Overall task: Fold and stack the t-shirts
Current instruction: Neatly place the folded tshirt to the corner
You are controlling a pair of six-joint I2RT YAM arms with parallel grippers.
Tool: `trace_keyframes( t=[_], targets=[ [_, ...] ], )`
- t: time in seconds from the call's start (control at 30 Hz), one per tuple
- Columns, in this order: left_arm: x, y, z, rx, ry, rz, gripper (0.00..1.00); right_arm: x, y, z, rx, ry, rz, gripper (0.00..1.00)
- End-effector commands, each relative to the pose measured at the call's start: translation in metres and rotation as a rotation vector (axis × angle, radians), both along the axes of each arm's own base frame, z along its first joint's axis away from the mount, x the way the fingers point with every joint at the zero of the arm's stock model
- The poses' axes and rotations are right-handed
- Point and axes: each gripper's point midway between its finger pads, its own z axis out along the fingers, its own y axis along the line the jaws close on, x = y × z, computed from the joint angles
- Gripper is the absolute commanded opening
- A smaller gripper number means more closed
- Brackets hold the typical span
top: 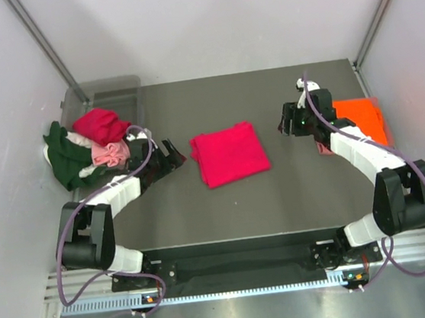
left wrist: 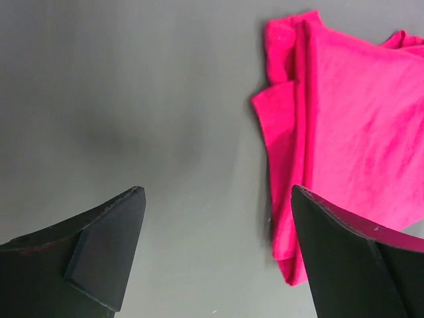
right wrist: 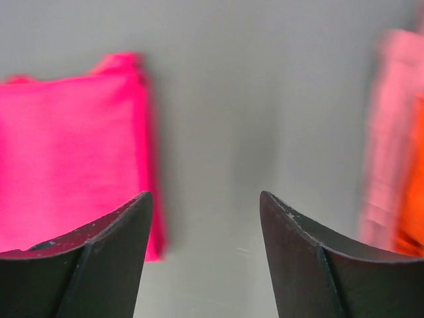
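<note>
A folded crimson red t-shirt (top: 230, 154) lies flat in the middle of the table; it also shows in the left wrist view (left wrist: 344, 132) and the right wrist view (right wrist: 69, 146). A folded orange t-shirt (top: 363, 117) lies at the right on a salmon pink one (right wrist: 387, 132). A heap of unfolded shirts sits at the left: dark green (top: 65, 162), crimson (top: 100, 126), pale pink (top: 110, 154). My left gripper (top: 172, 154) is open and empty just left of the folded red shirt. My right gripper (top: 291, 119) is open and empty between the red and orange shirts.
A clear grey plastic bin (top: 105, 94) stands at the back left behind the heap. White walls close in the table on the left, back and right. The arm bases sit at the near edge.
</note>
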Motion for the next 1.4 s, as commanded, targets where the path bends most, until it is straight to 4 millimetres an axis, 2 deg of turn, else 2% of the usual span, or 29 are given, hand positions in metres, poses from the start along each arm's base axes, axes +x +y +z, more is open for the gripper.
trace_keyframes(
  t=[0.0, 0.03, 0.07, 0.17, 0.2, 0.27, 0.3, 0.5, 0.6, 0.83, 1.03, 1.13, 1.17, 1.2, 1.23, 1.37],
  targets=[
    [0.018, -0.003, 0.038, -0.059, -0.207, 0.033, 0.95, -0.004, -0.05, -0.001, -0.242, 0.013, -0.154, 0.65],
    [0.017, -0.004, 0.039, -0.065, -0.204, 0.036, 0.94, -0.003, -0.066, -0.003, -0.309, 0.016, -0.228, 0.64],
    [0.018, -0.004, 0.043, -0.063, -0.217, 0.04, 0.92, -0.006, -0.074, -0.007, -0.344, 0.04, -0.255, 0.63],
    [0.016, -0.006, 0.041, -0.075, -0.227, 0.046, 0.92, -0.007, -0.09, -0.021, -0.476, 0.122, -0.319, 0.58],
    [0.015, -0.006, 0.04, -0.077, -0.22, 0.048, 0.91, -0.001, -0.093, -0.026, -0.515, 0.146, -0.336, 0.55],
    [0.015, -0.007, 0.041, -0.081, -0.216, 0.044, 0.91, -0.004, -0.103, -0.028, -0.633, 0.185, -0.381, 0.52],
    [0.015, -0.009, 0.042, -0.085, -0.216, 0.036, 0.91, 0.002, -0.105, -0.024, -0.663, 0.183, -0.397, 0.5],
    [0.016, -0.011, 0.04, -0.089, -0.205, 0.029, 0.91, 0.012, -0.106, -0.042, -0.867, 0.244, -0.425, 0.46],
    [0.016, -0.011, 0.038, -0.088, -0.196, 0.028, 0.91, 0.016, -0.113, -0.05, -0.941, 0.272, -0.454, 0.43],
    [0.015, -0.01, 0.041, -0.085, -0.203, 0.032, 0.93, 0.02, -0.128, -0.073, -1.015, 0.339, -0.48, 0.5],
    [0.016, -0.013, 0.038, -0.088, -0.187, 0.022, 0.92, 0.02, -0.142, -0.092, -1.095, 0.424, -0.481, 0.47],
    [0.016, -0.013, 0.039, -0.087, -0.187, 0.022, 0.92, 0.018, -0.147, -0.092, -1.131, 0.43, -0.506, 0.35],
    [0.016, -0.013, 0.039, -0.087, -0.187, 0.022, 0.92, 0.016, -0.148, -0.092, -1.133, 0.429, -0.513, 0.15],
    [0.016, -0.013, 0.038, -0.087, -0.185, 0.02, 0.92, 0.016, -0.148, -0.087, -1.121, 0.418, -0.527, 0.05],
    [0.016, -0.012, 0.039, -0.087, -0.185, 0.024, 0.92, 0.017, -0.146, -0.087, -1.101, 0.412, -0.524, 0.0],
    [0.017, -0.013, 0.04, -0.087, -0.189, 0.022, 0.92, 0.015, -0.128, -0.074, -1.032, 0.358, -0.494, 0.0]
  ],
)
